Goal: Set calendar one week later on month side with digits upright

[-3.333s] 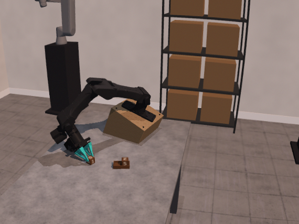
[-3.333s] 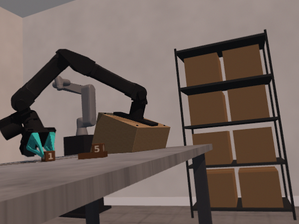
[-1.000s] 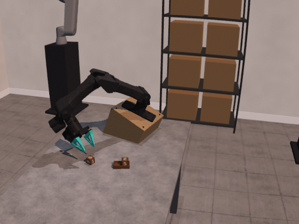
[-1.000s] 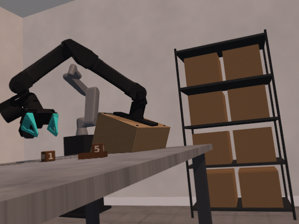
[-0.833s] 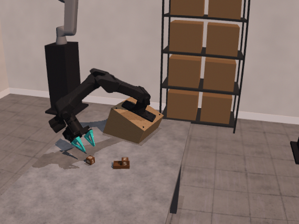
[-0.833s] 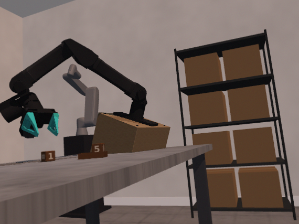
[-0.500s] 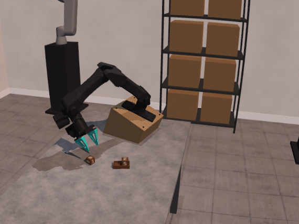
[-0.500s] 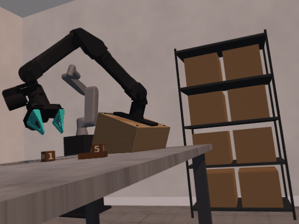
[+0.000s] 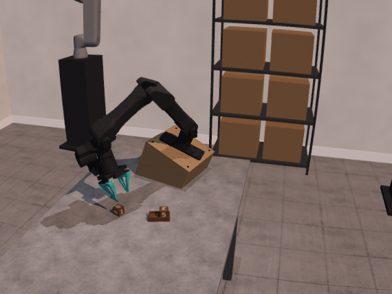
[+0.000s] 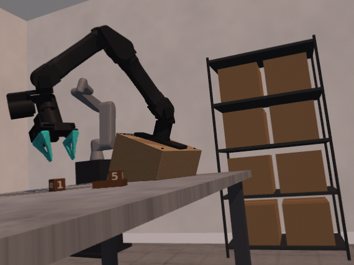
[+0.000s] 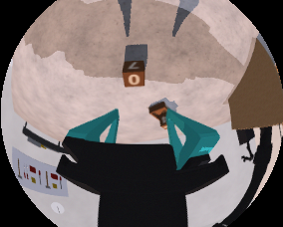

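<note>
A loose brown cube (image 9: 118, 210) (image 10: 57, 184) (image 11: 134, 75) stands on the table left of the tray. A 0 shows on top and a 1 on a side in the top view; the wrist view shows the 0 and a darker face with a 7-like mark. The tray (image 9: 153, 218) (image 10: 102, 184) lies flat. The second cube (image 9: 164, 212) (image 10: 115, 175) sits in its right part, 5 upright on the front, 2 on top. The tray's left part holds no cube. My gripper (image 9: 122, 195) (image 10: 62, 160) (image 11: 142, 111) is open and empty, above the loose cube. No month name is legible.
The arm's wooden base block (image 9: 159, 166) (image 10: 135, 159) stands behind the tray. The table's right edge (image 9: 242, 195) lies beyond the tray. A shelf rack with boxes and a grey arm on a black pedestal (image 9: 82, 100) stand in the background.
</note>
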Robot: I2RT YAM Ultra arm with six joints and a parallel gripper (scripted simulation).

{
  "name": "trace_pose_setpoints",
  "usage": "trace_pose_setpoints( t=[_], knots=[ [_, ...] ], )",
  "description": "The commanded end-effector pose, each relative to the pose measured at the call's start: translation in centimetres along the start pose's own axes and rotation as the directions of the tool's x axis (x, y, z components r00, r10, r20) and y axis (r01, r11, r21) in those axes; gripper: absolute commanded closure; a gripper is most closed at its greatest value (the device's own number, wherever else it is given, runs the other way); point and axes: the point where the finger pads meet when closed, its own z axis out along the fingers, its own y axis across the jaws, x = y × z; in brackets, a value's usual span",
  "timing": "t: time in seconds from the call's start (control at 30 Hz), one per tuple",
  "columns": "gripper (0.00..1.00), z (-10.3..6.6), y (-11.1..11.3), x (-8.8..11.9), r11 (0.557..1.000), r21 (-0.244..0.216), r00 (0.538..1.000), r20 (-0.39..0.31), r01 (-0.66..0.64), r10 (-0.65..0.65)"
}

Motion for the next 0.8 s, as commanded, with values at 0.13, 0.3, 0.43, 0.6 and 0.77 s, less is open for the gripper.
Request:
trace_pose_setpoints(
  t=[0.13, 0.3, 0.43, 0.6, 0.77],
  knots=[
    [0.34, -1.38, 1.37, -0.56, 0.998, -0.056, 0.991, 0.136, 0.003, 0.004],
    [0.34, -1.31, 1.34, -0.55, 0.999, -0.053, 0.986, 0.168, 0.003, 0.006],
    [0.34, -1.21, 1.31, -0.47, 0.999, -0.048, 0.96, 0.281, 0.002, 0.011],
    [0.34, -1.31, 1.38, -0.33, 0.998, -0.056, 0.924, 0.383, 0.004, 0.018],
    [0.0, -1.31, 1.39, -0.33, 0.998, -0.057, 0.922, 0.388, 0.004, 0.019]
  ],
)
